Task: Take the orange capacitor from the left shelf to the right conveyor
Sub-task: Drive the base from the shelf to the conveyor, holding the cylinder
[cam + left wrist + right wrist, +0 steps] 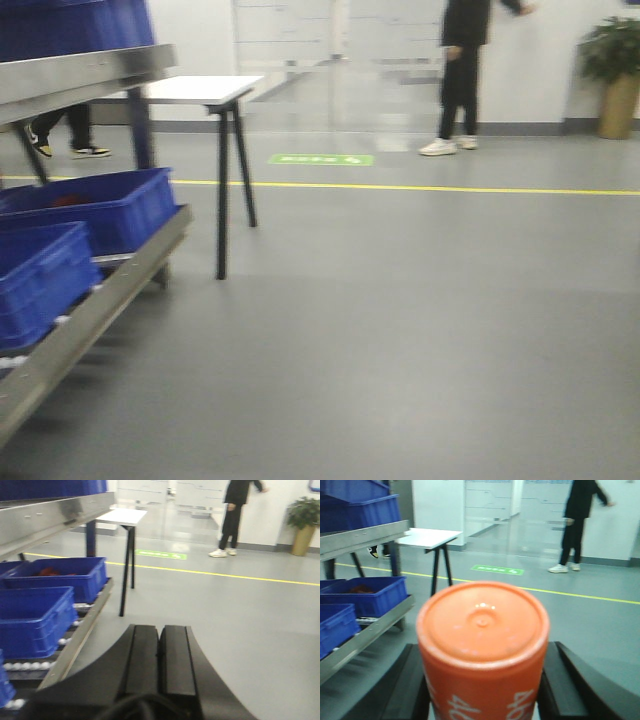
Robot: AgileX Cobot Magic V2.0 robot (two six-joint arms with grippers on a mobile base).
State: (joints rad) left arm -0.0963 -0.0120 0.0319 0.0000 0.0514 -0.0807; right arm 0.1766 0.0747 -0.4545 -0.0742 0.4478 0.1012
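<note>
As the orange capacitor (482, 645) sits clamped between the right fingers (559, 679), clear of the left shelf (365, 536), pickup is judged complete. Left fingers (143, 657) pressed together, empty. Right conveyor not in view; delivery outstanding.

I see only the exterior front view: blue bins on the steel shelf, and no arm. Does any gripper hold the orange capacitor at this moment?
Observer: Yes. In the right wrist view, the right gripper is shut on the orange capacitor, whose flat top faces the camera.
Operator: And the left gripper, is it free?
Observer: The left wrist view shows the left gripper shut on nothing, its fingers pressed together.
</note>
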